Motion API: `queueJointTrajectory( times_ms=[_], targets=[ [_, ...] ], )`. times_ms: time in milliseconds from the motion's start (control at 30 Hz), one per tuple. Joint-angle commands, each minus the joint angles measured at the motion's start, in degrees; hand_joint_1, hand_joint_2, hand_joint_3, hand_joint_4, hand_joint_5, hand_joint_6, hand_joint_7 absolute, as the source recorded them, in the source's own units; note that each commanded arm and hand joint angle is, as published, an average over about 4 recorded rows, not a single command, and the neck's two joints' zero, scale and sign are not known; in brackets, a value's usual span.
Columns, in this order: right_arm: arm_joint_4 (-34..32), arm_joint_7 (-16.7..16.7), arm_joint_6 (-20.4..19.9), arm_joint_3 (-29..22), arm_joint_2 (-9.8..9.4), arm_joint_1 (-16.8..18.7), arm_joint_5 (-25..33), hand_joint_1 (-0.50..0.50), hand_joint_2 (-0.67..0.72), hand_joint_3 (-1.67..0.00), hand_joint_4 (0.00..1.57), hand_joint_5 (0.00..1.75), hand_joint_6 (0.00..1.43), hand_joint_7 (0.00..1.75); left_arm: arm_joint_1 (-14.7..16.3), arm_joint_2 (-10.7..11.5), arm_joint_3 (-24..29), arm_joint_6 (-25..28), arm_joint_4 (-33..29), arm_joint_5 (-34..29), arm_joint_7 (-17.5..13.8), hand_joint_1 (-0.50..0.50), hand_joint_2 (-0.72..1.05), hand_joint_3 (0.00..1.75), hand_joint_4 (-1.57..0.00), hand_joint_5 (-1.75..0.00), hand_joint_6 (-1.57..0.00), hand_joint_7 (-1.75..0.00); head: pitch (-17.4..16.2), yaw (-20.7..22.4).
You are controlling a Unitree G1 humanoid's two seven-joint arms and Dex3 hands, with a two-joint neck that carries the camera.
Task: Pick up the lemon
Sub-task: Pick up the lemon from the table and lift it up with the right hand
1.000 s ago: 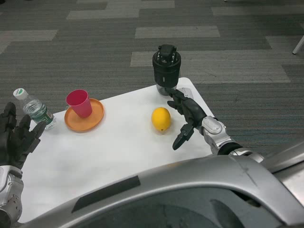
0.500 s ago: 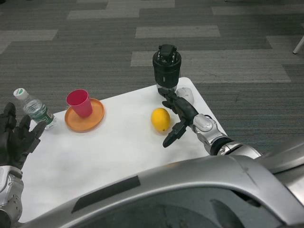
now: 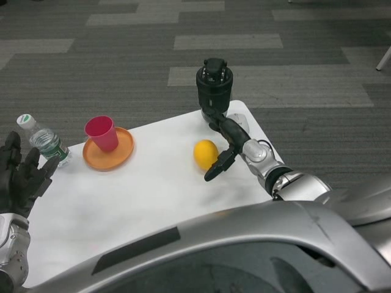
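One lemon (image 3: pixel 206 153) mid-tabletop (image 3: pixel 122 201), bare white surface to its left. Right hand (image 3: pixel 223 143) spread wide, cupping its right side without a grip. Left hand (image 3: pixel 21 174) open at the left edge.

- I see a yellow lemon (image 3: pixel 206 154) on my white table (image 3: pixel 140 201).
- My hands are black, right hand (image 3: pixel 223 143) and left hand (image 3: pixel 18 177) alike, on silver forearms.
- Pink-red cup (image 3: pixel 101 132) on an orange plate (image 3: pixel 109 150).
- Clear water bottle (image 3: pixel 43 139), white cap, green label.
- Black blender jar (image 3: pixel 214 88).
- Grey carpet (image 3: pixel 122 55) with lighter rectangular patches.
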Motion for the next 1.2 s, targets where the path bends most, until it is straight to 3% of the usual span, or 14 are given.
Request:
queueJointTrajectory(
  times_ms=[33, 333, 633, 933, 1200],
  targets=[
    [3.0, -0.6, -0.1, -0.1, -0.59, -3.0, -1.5, -0.08, 0.09, -0.08, 0.00, 0.48, 0.00, 0.02, -0.1, 0.7, 0.5, -0.3, -0.5, -0.2, 0.0, 0.50, 1.05, 0.02, 0.00, -0.21, 0.00, 0.00, 0.0, 0.0],
    [9.2, -0.5, 0.1, 0.0, -0.52, -4.9, -2.8, -0.08, 0.09, -0.08, 0.00, 0.48, 0.00, 0.03, 0.0, 0.8, 0.8, -0.3, -0.8, -0.2, 0.0, 0.50, 1.05, 0.02, 0.00, -0.21, 0.00, 0.00, -0.2, 0.2],
    [10.7, -0.7, 1.3, 1.5, 0.40, -5.1, -4.2, -0.12, 0.09, -0.08, 0.00, 0.63, 0.00, 0.03, 0.0, 0.9, 0.9, -0.3, -1.0, -0.2, 0.0, 0.50, 1.05, 0.09, 0.00, -0.21, 0.00, 0.00, -0.3, 0.0],
    [11.2, -2.8, 2.9, 2.2, 1.76, -5.9, -9.5, -0.17, -0.13, -0.16, 0.00, 0.87, 0.00, 0.00, 0.0, 0.9, 1.1, -0.3, -1.4, -0.2, 0.0, 0.50, 1.05, 0.09, 0.00, -0.21, 0.00, 0.00, -0.2, 0.1],
    [11.2, -5.9, 2.9, 2.2, 2.34, -6.4, -12.5, -0.17, -0.21, -0.24, 0.00, 1.02, 0.00, 0.00, 0.0, 0.9, 1.4, -0.3, -2.4, -0.2, 0.0, 0.50, 1.05, 0.09, 0.00, -0.21, 0.00, 0.00, -0.2, 0.2]
  ],
)
